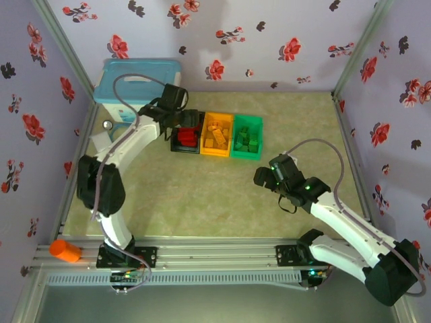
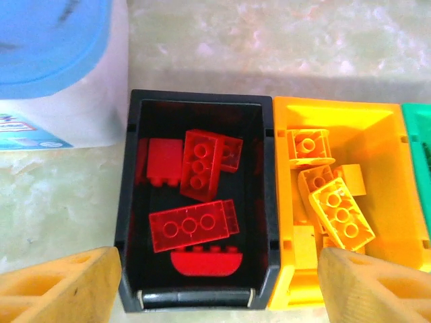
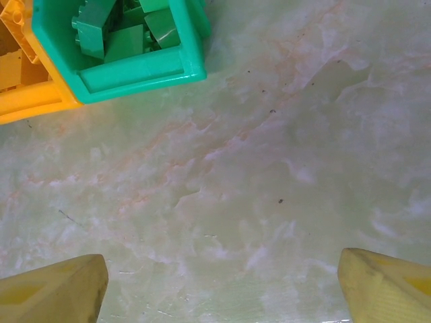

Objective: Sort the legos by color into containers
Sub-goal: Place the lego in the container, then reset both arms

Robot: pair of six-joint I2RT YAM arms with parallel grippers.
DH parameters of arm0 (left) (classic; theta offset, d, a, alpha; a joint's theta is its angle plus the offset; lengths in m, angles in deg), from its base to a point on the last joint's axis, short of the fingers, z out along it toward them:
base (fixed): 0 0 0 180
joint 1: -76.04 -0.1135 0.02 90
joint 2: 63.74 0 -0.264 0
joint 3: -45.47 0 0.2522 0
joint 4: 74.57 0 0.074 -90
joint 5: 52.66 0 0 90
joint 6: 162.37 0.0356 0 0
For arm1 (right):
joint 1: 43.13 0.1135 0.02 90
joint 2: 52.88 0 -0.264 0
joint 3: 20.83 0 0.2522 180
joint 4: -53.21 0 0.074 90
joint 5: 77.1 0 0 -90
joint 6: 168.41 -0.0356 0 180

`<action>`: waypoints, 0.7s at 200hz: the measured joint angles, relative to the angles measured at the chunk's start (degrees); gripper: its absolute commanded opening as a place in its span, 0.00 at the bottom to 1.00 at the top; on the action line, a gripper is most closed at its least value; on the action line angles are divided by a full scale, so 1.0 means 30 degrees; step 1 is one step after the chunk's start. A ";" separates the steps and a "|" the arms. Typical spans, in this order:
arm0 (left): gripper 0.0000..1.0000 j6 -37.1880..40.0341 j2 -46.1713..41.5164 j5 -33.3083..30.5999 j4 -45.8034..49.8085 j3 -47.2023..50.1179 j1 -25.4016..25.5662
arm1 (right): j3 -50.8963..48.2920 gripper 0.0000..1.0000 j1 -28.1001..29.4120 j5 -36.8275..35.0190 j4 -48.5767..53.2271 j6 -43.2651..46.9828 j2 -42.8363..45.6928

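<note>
Three in a row, touching side to side, stand the black bin (image 1: 186, 139), the yellow bin (image 1: 217, 134) and the green bin (image 1: 246, 136), toward the far side of the table (image 1: 202, 195). Every brick I can see lies inside one of them, matched by colour.

The left wrist view shows several red bricks (image 2: 192, 227) in the black bin, among them a flat one by its left wall, two overlapping in the middle, a long one nearer, and a curved one against the near wall. At least five yellow bricks (image 2: 340, 215) are heaped in the yellow bin, piled on one another, so the count is not certain. The green bricks (image 3: 108, 33) are a dark jumble in a corner of the right wrist view, and I cannot count them.

Two claws, both spread wide with nothing in them. The left claw (image 1: 183, 123) hangs over the black bin, its fingers (image 2: 60, 286) well apart at either side of it; in the top view its wrist covers part of that bin. The right claw (image 1: 264, 176) hovers over bare table, nearer than the green bin and to its right.

One white box (image 1: 138, 84) with a blue lid stands just left of the black bin. One orange cylinder (image 1: 65, 250) lies by the near left rail, well apart from the bins.
</note>
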 measured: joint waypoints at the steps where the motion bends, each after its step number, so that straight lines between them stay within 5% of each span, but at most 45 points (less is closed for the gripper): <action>1: 0.78 0.0000 -0.0080 -0.0007 -0.0022 0.0073 0.0000 | 0.0000 0.90 0.0000 0.0000 0.0000 0.0007 0.0000; 113: 0.86 0.1851 -0.9865 -0.1923 -0.1545 0.7184 0.0007 | 0.5377 0.99 0.0000 -0.3912 0.2820 0.4583 -0.0401; 140: 1.00 0.2878 -1.2859 -0.2827 -0.2361 0.9005 0.0007 | 0.5224 0.99 -0.0022 -0.4670 0.2645 0.6135 0.0867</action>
